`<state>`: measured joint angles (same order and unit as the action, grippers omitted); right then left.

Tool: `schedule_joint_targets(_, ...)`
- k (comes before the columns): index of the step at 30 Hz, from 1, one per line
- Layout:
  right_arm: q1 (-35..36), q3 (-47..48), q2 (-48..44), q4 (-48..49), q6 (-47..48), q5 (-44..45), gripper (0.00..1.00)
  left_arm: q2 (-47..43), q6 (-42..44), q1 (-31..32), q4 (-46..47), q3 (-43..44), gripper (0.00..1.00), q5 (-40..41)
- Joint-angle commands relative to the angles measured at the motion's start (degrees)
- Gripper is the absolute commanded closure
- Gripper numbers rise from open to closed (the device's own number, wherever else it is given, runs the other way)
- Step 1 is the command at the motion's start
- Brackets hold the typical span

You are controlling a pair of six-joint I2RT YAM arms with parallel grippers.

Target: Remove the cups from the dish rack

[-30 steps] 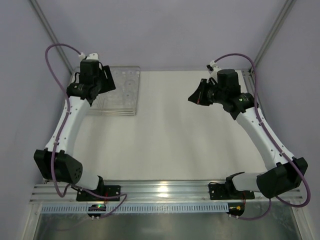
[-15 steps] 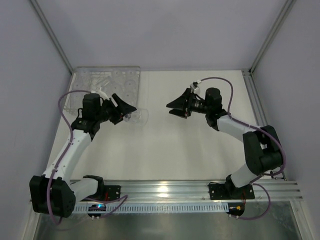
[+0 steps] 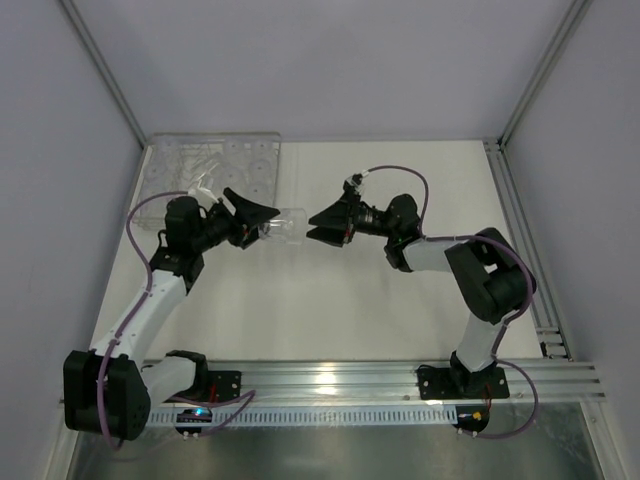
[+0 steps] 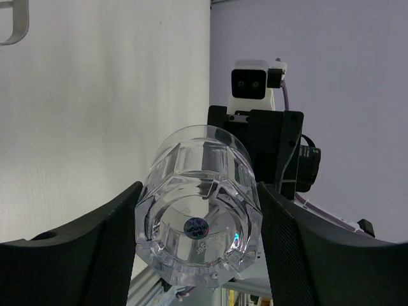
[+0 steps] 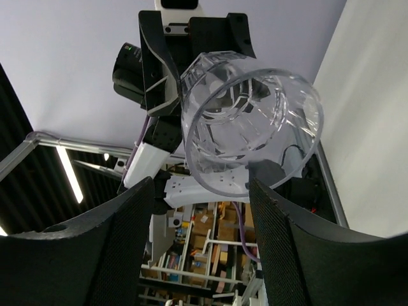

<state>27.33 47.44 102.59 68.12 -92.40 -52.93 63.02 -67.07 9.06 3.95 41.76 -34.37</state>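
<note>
A clear plastic cup [image 3: 285, 226] hangs above the table's middle, lying on its side. My left gripper [image 3: 262, 222] is shut on its base end. In the left wrist view the cup [image 4: 201, 236] sits between both fingers [image 4: 108, 248] with its stickered bottom toward the camera. My right gripper [image 3: 318, 226] faces it from the right, open. In the right wrist view the cup's open rim [image 5: 252, 127] hangs just ahead of that gripper [image 5: 201, 185], its lower edge by the right fingertip. The dish rack [image 3: 160, 165] lies at the back left with several clear cups [image 3: 235, 165] in it.
The white table top [image 3: 400, 300] runs between the arms. A metal rail [image 3: 330, 380] crosses the near edge by both arm bases. Grey walls and slanted frame posts [image 3: 105, 75] close in the back and sides.
My left arm has left the dish rack and carried a cup to the middle of the table. My right arm has swung in from the back right and now faces the cup's rim.
</note>
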Motion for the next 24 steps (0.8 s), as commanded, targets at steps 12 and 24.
schedule_joint_targets(12, 2.7, 7.8, 5.4, 20.2, -12.3, -3.0, 0.78, 0.3, 1.5, 6.8, 1.0, 0.3, 1.0, 3.5)
schedule_joint_targets(24, 2.7, 1.9, -3.2, 0.9, 3.3, -5.0, 0.96, -0.5, 14.0, 6.6, -23.9, 9.5, 0.0, 22.5)
